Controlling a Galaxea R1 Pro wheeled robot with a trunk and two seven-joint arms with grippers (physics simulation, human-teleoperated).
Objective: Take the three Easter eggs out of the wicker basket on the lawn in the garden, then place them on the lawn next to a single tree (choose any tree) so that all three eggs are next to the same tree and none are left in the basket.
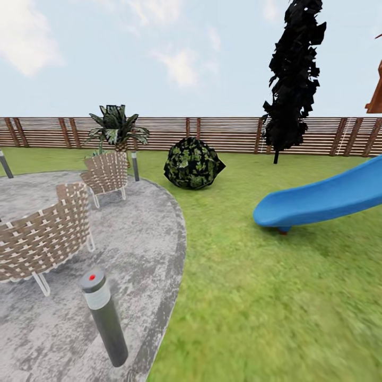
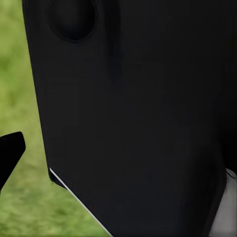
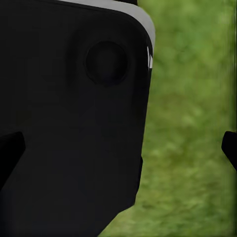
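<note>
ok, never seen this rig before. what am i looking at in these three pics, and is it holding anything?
These are simulator renders from a wheeled robot with two arms, driven remotely by a person. The large picture comes from its head camera, looking out over a garden: a green lawn, a grey paved patio with two woven chairs, a short lamp post, a round bush, a blue slide, a dark narrow conifer and a slatted wooden fence. The two small pictures come from cameras on the left and right wrists. Each is mostly blocked by a black part of the robot's body, with blurred grass beside it. Dark tips at the edges may be gripper fingers, but open or shut, I can't tell. Nothing held is visible.
</note>
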